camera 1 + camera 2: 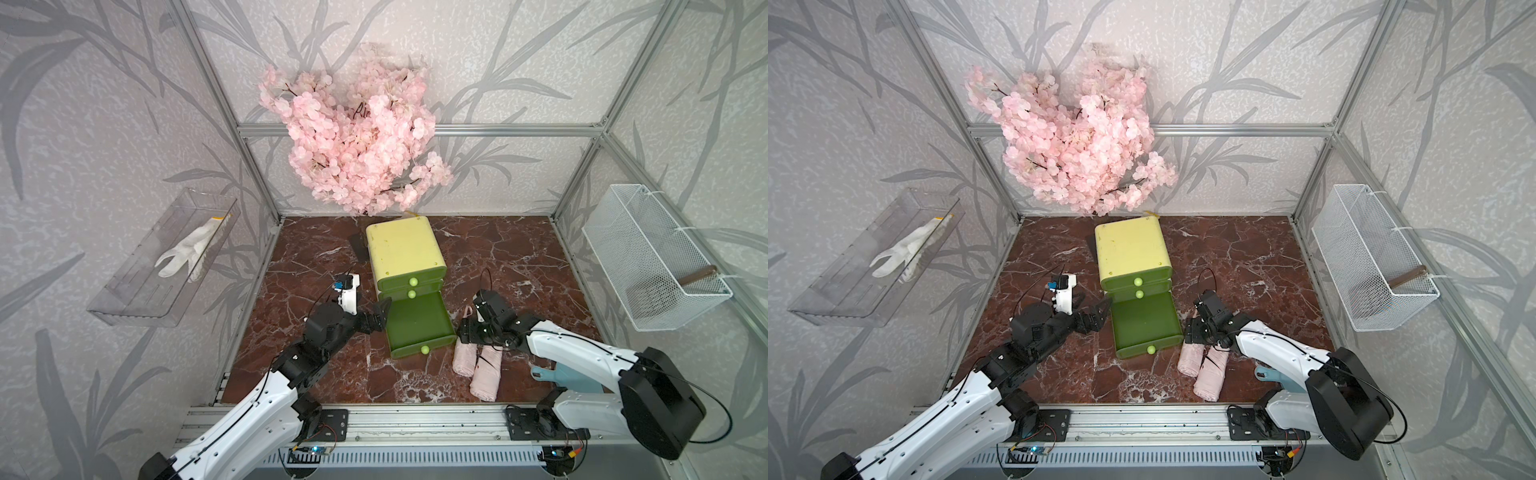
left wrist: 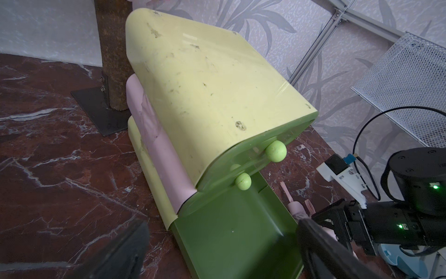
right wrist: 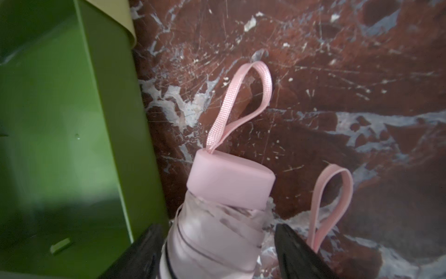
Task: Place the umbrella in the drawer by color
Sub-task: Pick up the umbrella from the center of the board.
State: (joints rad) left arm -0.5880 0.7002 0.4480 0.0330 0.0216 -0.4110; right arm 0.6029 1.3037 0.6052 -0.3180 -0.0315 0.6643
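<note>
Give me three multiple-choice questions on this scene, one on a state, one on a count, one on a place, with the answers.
1. The bottom drawer is: A shut B open, empty C open, full
2. Pink umbrellas on the table: A one B two C three
3. The glove lies: A in the clear tray B on the table C in the drawer
1 B: pulled out, its green floor bare. 2 B: two lie side by side. 3 A: seen through the tray's wall.
</note>
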